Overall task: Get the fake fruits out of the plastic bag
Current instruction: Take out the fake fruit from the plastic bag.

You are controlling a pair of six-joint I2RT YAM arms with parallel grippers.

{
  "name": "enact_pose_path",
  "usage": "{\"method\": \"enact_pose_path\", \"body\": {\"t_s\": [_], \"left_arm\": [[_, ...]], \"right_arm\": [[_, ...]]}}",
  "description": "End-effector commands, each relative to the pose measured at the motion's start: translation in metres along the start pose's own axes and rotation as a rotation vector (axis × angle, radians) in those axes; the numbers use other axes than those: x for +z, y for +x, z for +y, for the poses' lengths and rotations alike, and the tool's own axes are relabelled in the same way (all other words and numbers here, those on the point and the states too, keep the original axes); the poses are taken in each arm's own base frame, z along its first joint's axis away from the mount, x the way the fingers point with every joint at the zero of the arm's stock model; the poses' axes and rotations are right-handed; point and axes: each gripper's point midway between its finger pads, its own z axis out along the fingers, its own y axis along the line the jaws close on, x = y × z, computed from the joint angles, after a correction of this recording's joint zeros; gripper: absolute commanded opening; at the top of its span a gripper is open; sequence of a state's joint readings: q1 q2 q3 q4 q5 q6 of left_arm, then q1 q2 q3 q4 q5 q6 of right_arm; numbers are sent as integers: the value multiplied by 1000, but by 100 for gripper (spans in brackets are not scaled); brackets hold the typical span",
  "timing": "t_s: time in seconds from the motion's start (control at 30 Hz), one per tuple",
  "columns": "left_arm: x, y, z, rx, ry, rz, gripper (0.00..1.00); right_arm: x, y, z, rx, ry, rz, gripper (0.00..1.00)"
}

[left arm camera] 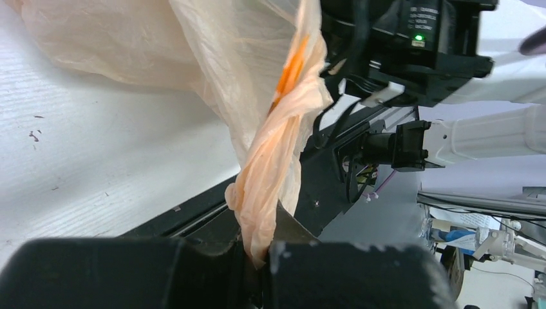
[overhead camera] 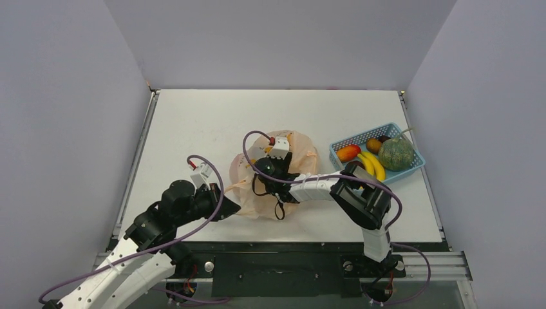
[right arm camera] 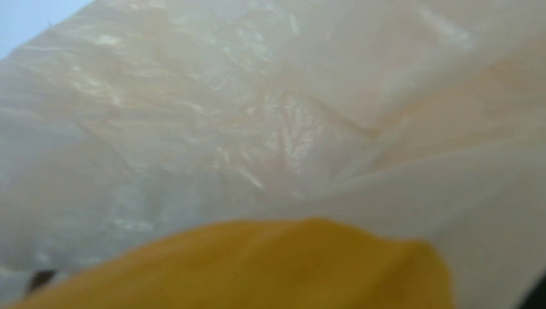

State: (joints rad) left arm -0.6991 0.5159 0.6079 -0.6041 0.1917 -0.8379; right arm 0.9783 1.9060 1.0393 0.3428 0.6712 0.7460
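A thin, crinkly, translucent peach-orange plastic bag [overhead camera: 293,193] lies slumped at the middle of the white bench [overhead camera: 193,129], between the two arms. The left claw [overhead camera: 225,207] is at the bag's near-left edge. In the left wrist view this claw [left arm camera: 261,257] is clenched on a twisted rope of the bag's film [left arm camera: 273,161], which rises taut from between the black fingers [left arm camera: 348,273].

The right claw [overhead camera: 267,174] reaches in from the right and sits over the bag's middle, sunk among the folds. Its fingers are hidden there (the film covers them), so I cannot tell whether it is released or grasping anything. The right wrist view shows only pale wrinkled bag film [right arm camera: 257,129] close to the lens and a blurred yellow-orange shape [right arm camera: 257,267] along the bottom edge; what that shape is I cannot tell.

Well to the right of the bag stands a light blue perforated plastic basket [overhead camera: 341,143]. It holds a ribbed green melon [overhead camera: 395,154], two yellow bananas [overhead camera: 373,166], a red-yellow mango [overhead camera: 348,153] and a small dark maroon fruit [overhead camera: 373,145].
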Motion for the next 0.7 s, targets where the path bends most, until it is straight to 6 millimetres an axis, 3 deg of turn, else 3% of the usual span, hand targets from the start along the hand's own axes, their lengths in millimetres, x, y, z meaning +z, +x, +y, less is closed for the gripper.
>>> {"method": "enact_pose_path", "body": {"t_s": [0.0,0.13,0.33,0.53,0.67], "left_arm": [[-12,-19,-17,43,23,-59,0],[-18,-20,-15,57,-2,-58,0],[-28,-22,-12,73,-43,-61,0],[-32,-36,-11,154,-125,-49,0],[-22,-48,-9,242,-173,-31,0]], "right_arm": [[17,-10,8,12,8,-20,82],[32,-12,10,-28,26,-21,74],[38,-12,18,-97,-55,-3,50],[8,-22,33,-102,-218,10,23],[-11,-29,35,-129,-261,13,10]]}}
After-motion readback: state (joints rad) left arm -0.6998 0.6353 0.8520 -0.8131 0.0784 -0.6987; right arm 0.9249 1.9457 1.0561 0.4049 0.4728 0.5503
